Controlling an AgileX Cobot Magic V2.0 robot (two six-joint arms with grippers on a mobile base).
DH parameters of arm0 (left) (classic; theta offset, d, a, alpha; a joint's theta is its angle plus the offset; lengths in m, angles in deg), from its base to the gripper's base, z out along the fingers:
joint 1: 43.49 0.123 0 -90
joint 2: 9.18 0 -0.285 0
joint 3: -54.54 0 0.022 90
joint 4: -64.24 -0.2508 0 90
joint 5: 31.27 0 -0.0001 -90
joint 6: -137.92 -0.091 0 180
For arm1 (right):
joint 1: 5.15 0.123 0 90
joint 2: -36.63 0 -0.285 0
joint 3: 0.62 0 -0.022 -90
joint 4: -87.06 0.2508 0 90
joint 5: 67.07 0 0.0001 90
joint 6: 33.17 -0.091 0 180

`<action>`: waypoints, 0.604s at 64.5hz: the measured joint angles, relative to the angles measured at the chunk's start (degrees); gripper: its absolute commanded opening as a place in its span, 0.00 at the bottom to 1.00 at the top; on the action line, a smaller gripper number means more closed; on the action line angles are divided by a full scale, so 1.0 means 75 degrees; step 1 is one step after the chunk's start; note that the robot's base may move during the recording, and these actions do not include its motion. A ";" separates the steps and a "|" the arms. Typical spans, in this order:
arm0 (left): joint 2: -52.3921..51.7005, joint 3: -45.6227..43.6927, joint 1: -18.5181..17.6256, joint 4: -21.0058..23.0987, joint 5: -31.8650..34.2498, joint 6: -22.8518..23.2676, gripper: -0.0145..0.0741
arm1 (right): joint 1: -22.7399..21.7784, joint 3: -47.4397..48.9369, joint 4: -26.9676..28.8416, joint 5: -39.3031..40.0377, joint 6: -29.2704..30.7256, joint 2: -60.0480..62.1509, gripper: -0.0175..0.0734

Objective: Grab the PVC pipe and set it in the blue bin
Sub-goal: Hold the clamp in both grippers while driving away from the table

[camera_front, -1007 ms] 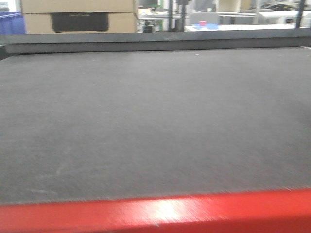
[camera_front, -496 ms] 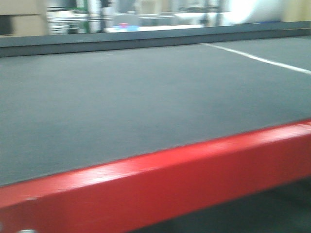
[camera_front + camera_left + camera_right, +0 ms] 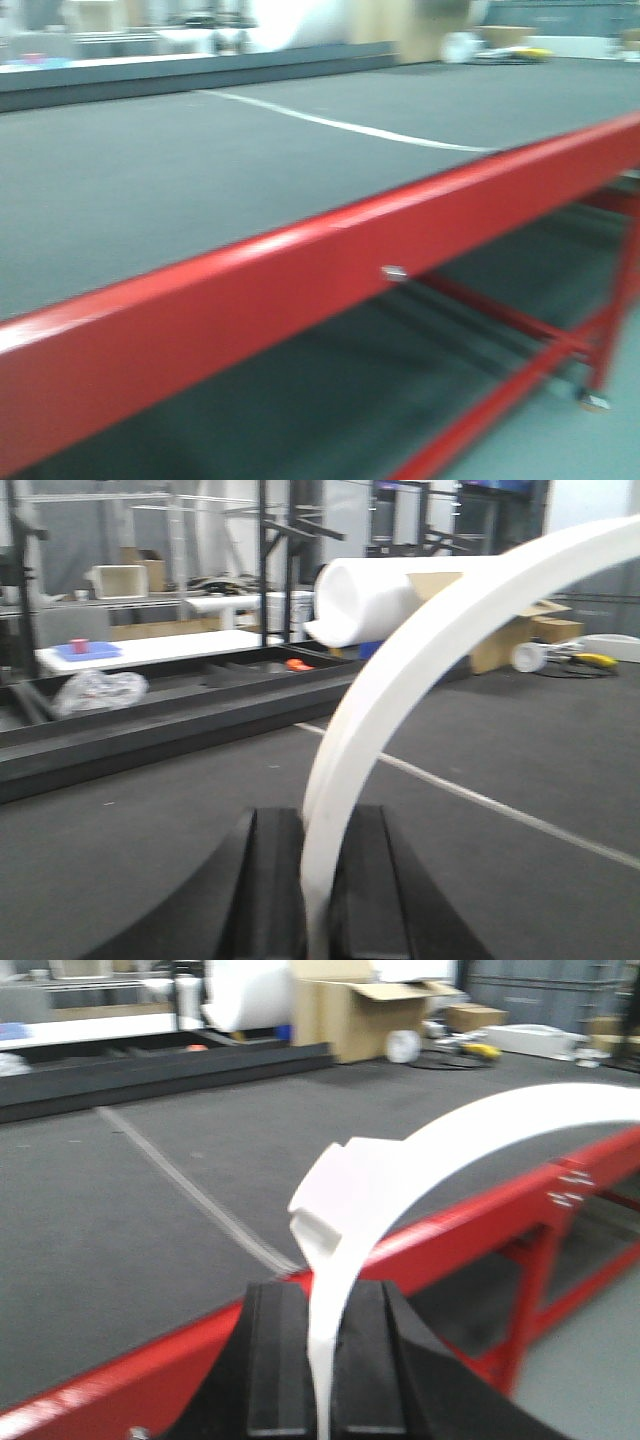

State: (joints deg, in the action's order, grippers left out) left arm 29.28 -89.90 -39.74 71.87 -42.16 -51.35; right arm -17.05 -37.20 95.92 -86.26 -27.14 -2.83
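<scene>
Seen from the left wrist: left gripper (image 3: pixel 318 825) closed on the PVC pipe (image 3: pixel 400 670), black fingers (image 3: pixel 270 880) tight against it on either side. Rises white and near upright out of the jaws, then bends in one long arc toward the upper right and runs off the right edge of the frame, far end out of sight. Hangs above the dark grey table top (image 3: pixel 150 840), with a pale line (image 3: pixel 480 800) crossing that surface below the arc and a big white roll (image 3: pixel 370 600) behind it. Seen from the right wrist: right gripper (image 3: pixel 318 1295) likewise clamped on a white PVC pipe (image 3: pixel 480 1125), fingers (image 3: pixel 275 1360) hard against both sides. Climbs from the jaws, shows a stepped, channel-like end at the left of the bend, and sweeps rightward over the red rail (image 3: pixel 470 1230) of the table, again leaving the frame. Cannot tell whether one piece or two. From the front view, blurred: only grey table top, red rail (image 3: pixel 300 290) and white line (image 3: pixel 340 125), neither pincer nor pipe in sight.
</scene>
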 measured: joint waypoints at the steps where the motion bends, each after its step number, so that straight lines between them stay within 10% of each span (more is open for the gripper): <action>1: 0.0000 0.0000 0.0000 0.0000 0.0000 0.0000 0.04 | 0.0000 0.0000 0.0000 0.0000 0.0000 0.0000 0.02; 39: 0.0000 0.0000 0.0000 0.0000 0.0000 0.0000 0.04 | 0.0000 0.0000 0.0000 -0.0013 0.0000 0.0000 0.02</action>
State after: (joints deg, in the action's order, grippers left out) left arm 29.28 -89.90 -39.74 71.87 -42.16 -51.35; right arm -17.05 -37.20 95.92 -86.35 -27.14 -2.83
